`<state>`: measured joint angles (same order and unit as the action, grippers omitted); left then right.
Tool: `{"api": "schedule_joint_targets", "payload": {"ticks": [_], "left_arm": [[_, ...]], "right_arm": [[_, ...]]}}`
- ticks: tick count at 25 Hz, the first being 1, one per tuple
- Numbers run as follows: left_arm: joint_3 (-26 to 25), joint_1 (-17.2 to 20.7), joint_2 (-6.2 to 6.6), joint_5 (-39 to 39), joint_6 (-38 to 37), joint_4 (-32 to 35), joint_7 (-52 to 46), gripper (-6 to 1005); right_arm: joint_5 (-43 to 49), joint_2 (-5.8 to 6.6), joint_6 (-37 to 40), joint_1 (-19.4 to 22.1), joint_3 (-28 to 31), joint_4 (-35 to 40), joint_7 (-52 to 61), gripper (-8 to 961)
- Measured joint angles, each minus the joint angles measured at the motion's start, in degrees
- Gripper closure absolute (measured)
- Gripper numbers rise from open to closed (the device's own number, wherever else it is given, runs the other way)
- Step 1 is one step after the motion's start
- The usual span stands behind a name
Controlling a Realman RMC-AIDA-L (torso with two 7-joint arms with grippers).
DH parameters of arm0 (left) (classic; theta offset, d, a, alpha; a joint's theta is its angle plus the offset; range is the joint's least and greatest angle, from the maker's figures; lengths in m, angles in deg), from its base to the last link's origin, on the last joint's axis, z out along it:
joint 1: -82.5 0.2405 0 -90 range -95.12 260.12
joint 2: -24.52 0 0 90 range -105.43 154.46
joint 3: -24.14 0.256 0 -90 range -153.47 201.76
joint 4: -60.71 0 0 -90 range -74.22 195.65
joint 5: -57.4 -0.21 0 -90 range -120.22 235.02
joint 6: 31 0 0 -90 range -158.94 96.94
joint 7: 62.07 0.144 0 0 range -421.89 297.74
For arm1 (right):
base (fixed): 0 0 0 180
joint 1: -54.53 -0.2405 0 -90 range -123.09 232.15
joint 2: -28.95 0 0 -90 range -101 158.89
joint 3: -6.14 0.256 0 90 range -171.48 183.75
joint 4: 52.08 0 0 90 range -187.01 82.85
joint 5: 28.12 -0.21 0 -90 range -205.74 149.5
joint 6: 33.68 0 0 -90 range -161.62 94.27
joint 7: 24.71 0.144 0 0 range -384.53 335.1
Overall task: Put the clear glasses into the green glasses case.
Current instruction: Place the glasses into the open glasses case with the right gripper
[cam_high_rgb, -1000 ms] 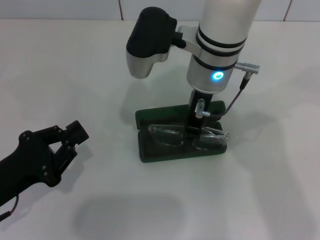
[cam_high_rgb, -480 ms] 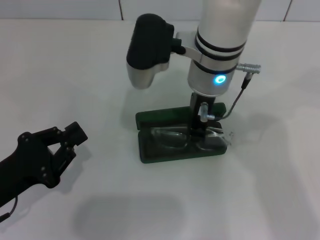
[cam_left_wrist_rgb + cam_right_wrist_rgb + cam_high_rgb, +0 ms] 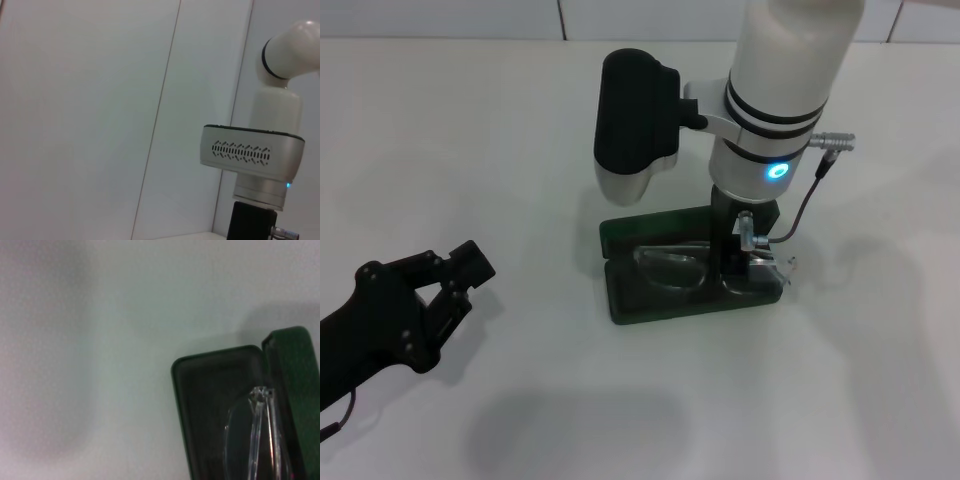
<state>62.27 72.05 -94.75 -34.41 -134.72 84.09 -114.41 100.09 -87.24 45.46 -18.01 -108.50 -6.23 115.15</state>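
Nearest to us in the head view, our left gripper [image 3: 460, 275] hovers well above the white table [image 3: 470, 130], well apart from the work and off to the left. Its black fingers [image 3: 472, 263] are nearly shut, with nothing to be seen between them.

Farther out, near the middle of the table, the green glasses case [image 3: 650, 300] lies open. Its tray faces up, showing a dark lining, and its lid [image 3: 650, 227] stands up along the far side. The clear glasses [image 3: 670, 268] rest in the tray, lying along its length. One lens shows plainly on the left half of the case, and at the right end a bit of the clear frame pokes out just past the rim. In the right wrist view the same glasses [image 3: 257, 440] sit inside the case [image 3: 200, 385], with a thin clear arm running down the middle of the dark lining and the green lid [image 3: 295, 380] beside it.

Our right gripper [image 3: 740, 262] comes straight down into the right half of the case, at the glasses. Its dark body hides the fingertips, so we cannot tell whether they are apart or together, nor whether they touch the frame. Above it rises the white wrist with a blue ring light [image 3: 778, 170] and a black and silver camera housing on its left.

The left wrist view looks away from the table and shows the right arm [image 3: 272, 150] before a pale panelled wall [image 3: 100, 110].
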Motion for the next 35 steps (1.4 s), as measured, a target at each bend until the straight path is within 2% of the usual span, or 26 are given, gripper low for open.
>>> {"api": "schedule_joint_targets", "payload": {"ticks": [9, 19, 31, 35], "left_arm": [[-0.1, 0.1, 0.01, 0.2, 0.0, 0.0, -0.1, 864], [-0.1, 0.2, 0.32, 0.2, 0.0, 0.0, -0.2, 865], [-0.1, 0.5, 0.16, 0.3, 0.0, 0.0, 0.0, 865], [-0.1, 0.6, 0.07, 0.3, 0.0, 0.0, 0.0, 865]], "right_arm": [[2.3, 0.0, 0.5, 1.4, 2.3, 3.3, -0.6, 887], [2.7, 0.0, 4.5, 2.9, 4.8, 7.8, -1.7, 890], [3.0, 0.09, 7.5, 4.4, 7.4, 9.1, -9.2, 889], [5.8, 0.05, 7.5, 5.1, 7.5, 10.4, -11.1, 889]]}}
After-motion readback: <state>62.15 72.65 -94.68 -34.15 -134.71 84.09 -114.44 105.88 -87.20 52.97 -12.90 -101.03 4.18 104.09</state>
